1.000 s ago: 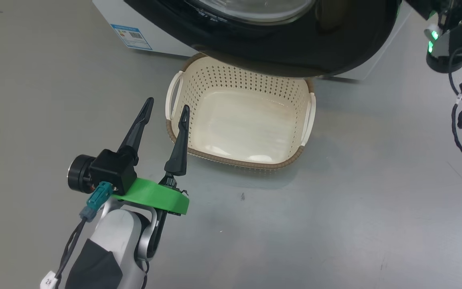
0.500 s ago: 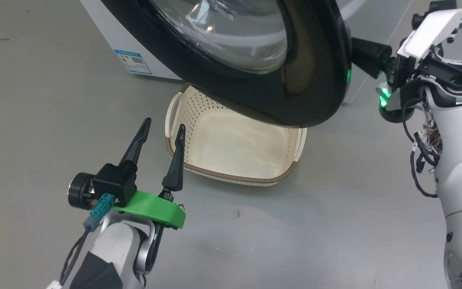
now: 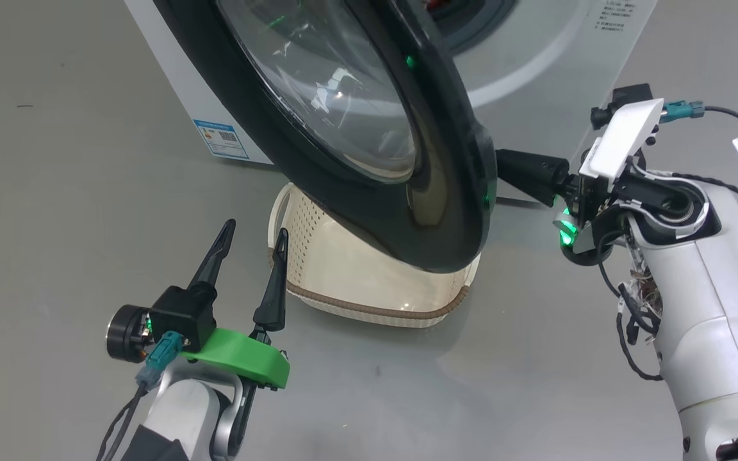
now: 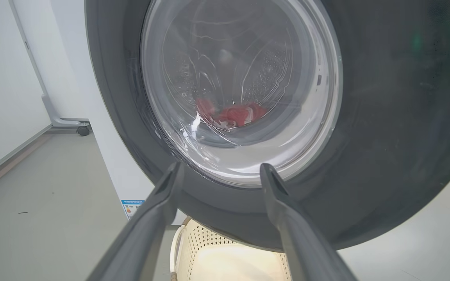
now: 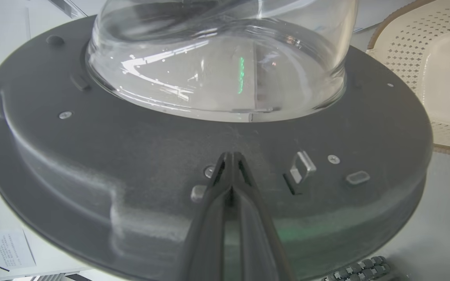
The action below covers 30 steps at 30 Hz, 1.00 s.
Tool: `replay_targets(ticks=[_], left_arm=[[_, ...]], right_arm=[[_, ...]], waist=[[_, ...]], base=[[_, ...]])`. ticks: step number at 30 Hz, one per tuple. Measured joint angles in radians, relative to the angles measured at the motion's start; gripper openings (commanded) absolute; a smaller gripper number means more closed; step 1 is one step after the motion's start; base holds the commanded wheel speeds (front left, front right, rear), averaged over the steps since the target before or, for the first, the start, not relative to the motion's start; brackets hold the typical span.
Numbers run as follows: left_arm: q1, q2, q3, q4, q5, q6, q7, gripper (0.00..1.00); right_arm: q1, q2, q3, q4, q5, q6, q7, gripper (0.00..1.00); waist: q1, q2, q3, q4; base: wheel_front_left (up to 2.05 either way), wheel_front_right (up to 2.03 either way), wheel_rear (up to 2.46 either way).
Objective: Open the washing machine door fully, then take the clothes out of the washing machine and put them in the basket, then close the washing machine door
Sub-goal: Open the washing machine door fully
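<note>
The door (image 3: 356,141) stands part open, hinged on the left side of the washer (image 3: 535,83), and its lower rim hangs over the basket (image 3: 375,307) on the floor. The right gripper (image 5: 231,160) is pinched shut and holds nothing. Its tips sit at the door's inner face, just beside the latch hook (image 5: 301,166). Whether they actually touch the plastic is hard to tell from the right wrist view. The left gripper (image 3: 257,229) is spread wide and empty, just beside the basket's left handle and facing the door's outer side. The clothes (image 4: 234,115) lie in the drum, seen red through the glass.

The push looks like the weak point. Closed tips on a smooth, sloping face could skid toward the hook or the glass bowl, and the door might then drift back. If the tips catch the hook, the wrist would likely be wrenched as the door turns.

The left fingers (image 4: 287,218) seem to stand in the door's swing path, so a wider opening could knock them. The rim may also clip the basket and shove it aside.
</note>
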Motion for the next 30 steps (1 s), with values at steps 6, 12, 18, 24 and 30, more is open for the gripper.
replay_targets(ticks=[6,12,18,24,30], left_arm=[[0.02,0.0,0.005,0.004,0.0,-0.003,0.0,1.0],[0.039,0.0,0.005,0.009,0.0,-0.004,0.0,1.0],[0.058,0.001,0.003,0.022,0.0,-0.007,0.0,1.0],[0.069,0.001,-0.004,0.027,0.0,-0.009,0.0,1.0],[0.072,0.001,-0.004,0.027,0.0,-0.009,0.0,1.0]], right_arm=[[0.052,0.008,0.027,-0.03,0.018,0.0,0.012,0.0],[0.108,0.012,0.06,-0.064,0.045,0.0,0.02,0.0],[0.156,0.015,0.095,-0.09,0.072,0.0,0.023,0.0],[0.201,0.015,0.157,-0.127,0.144,0.001,0.022,0.0],[0.224,0.017,0.217,-0.159,0.194,0.001,0.005,0.0]], waist=[[0.0,0.0,-0.03,0.008],[0.0,0.0,-0.057,0.03],[0.0,0.0,-0.084,0.058],[0.0,0.0,-0.102,0.093],[0.0,0.0,-0.111,0.131]], base=[[0.0,0.0,0.0],[0.0,0.0,0.0],[0.0,0.0,0.0],[0.0,0.0,0.0],[0.0,0.0,0.0]])
